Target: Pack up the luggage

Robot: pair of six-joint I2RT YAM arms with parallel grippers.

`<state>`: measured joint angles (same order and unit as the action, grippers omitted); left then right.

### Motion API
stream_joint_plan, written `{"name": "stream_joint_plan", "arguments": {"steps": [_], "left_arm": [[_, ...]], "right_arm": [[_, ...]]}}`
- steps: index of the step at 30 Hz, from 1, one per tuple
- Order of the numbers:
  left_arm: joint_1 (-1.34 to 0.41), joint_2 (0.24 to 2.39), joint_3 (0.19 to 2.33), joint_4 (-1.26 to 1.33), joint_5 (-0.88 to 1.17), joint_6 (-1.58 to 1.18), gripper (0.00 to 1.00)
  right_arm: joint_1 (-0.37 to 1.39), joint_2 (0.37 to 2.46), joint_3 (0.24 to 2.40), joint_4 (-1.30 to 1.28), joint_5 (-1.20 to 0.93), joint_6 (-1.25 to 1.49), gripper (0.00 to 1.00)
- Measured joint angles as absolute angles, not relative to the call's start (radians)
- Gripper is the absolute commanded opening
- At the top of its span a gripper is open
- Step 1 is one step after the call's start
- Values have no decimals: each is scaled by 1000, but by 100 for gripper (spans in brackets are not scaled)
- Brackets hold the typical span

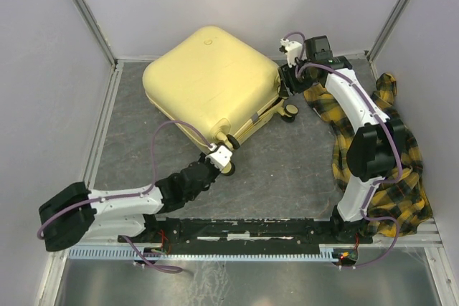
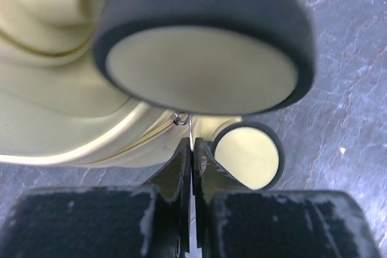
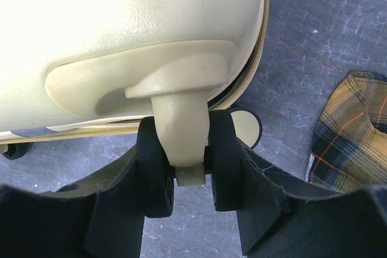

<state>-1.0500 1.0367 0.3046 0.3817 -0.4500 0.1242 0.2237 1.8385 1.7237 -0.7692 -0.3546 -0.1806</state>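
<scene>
Left arm lies low across the near left of the desk (image 1: 287,170), reaching forward to the near corner of the luggage (image 1: 208,80). Left end effector (image 1: 224,154): fingers pressed together, with a thin metal zipper pull (image 2: 190,131) pinched between the tips; the pull hangs from a small ring on the zipper line directly under a black-tyred wheel (image 2: 205,46) with a pale hub. A second, smaller-looking wheel (image 2: 248,155) sits just beside the right finger (contact cannot be confirmed). The luggage, a pale yellow hard shell with rounded corners, lies flat and closed on the grey desk at far centre, turned at an angle, wheeled edge towards the near right. Right arm rises from the near right and bends back over to the far right corner of the case. Right end effector (image 3: 190,170): jaws part-way apart and clamped on a caster (image 3: 181,119), one finger on each outer side of its black twin wheels, the cream stem between them. A yellow-and-black plaid shirt (image 1: 401,170) lies crumpled on the desk at far right, partly beneath the right arm and apart from the case.
</scene>
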Motion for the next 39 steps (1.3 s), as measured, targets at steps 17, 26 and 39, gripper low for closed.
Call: {"name": "stream_joint_plan", "arguments": {"steps": [17, 26, 39], "left_arm": [[-1245, 1553, 519, 715, -889, 213, 3], [-1253, 1767, 711, 744, -1029, 268, 4], [-1203, 1953, 948, 736, -1049, 354, 3]], "right_arm": [[237, 1861, 1719, -727, -263, -226, 1], [246, 1862, 1692, -704, -221, -228, 1], [249, 1859, 1671, -689, -201, -225, 1]]}}
